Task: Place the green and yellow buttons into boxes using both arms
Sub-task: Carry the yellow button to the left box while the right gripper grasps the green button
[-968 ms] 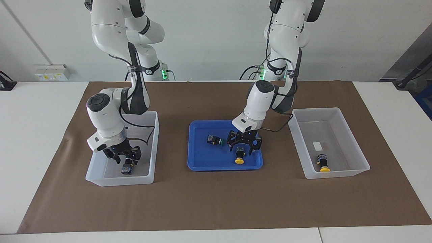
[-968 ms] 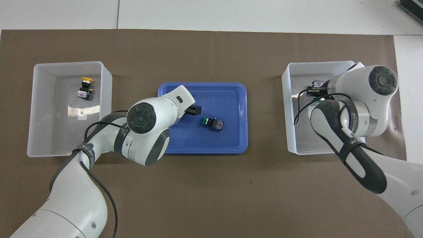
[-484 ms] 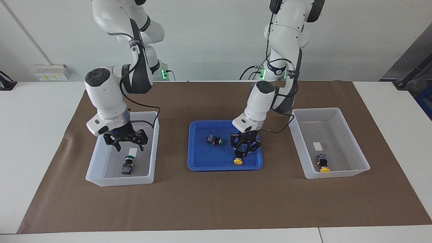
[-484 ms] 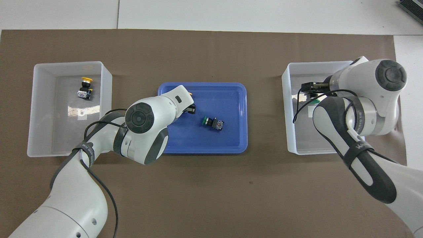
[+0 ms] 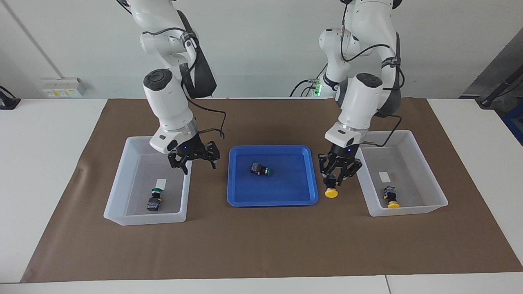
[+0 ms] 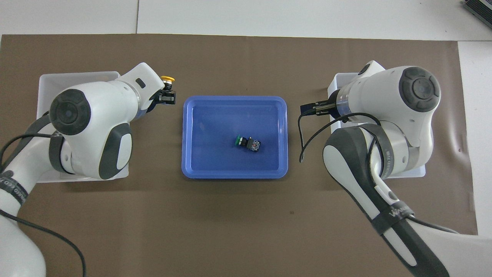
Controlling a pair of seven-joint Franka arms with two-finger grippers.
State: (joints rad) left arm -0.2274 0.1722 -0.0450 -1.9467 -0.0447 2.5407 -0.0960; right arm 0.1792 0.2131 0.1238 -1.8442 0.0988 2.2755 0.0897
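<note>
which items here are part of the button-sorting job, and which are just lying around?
Job:
- held yellow button, in left pincer, between tray and box
- yellow button in left-arm-end box
- green button in right-arm-end box
- green button in blue tray
- right pincer, open, over its box's edge

Lying about:
- brown mat
- wall socket box

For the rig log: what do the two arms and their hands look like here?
Both arms, left and right, are glossy white jointed tubes with dark grey inserts and round dark grey joint caps. Loose black cables run along each, held by black straps. The left hand and the right hand are black, two-fingered, with a small blue light. Green lights glow near the bases.
</note>
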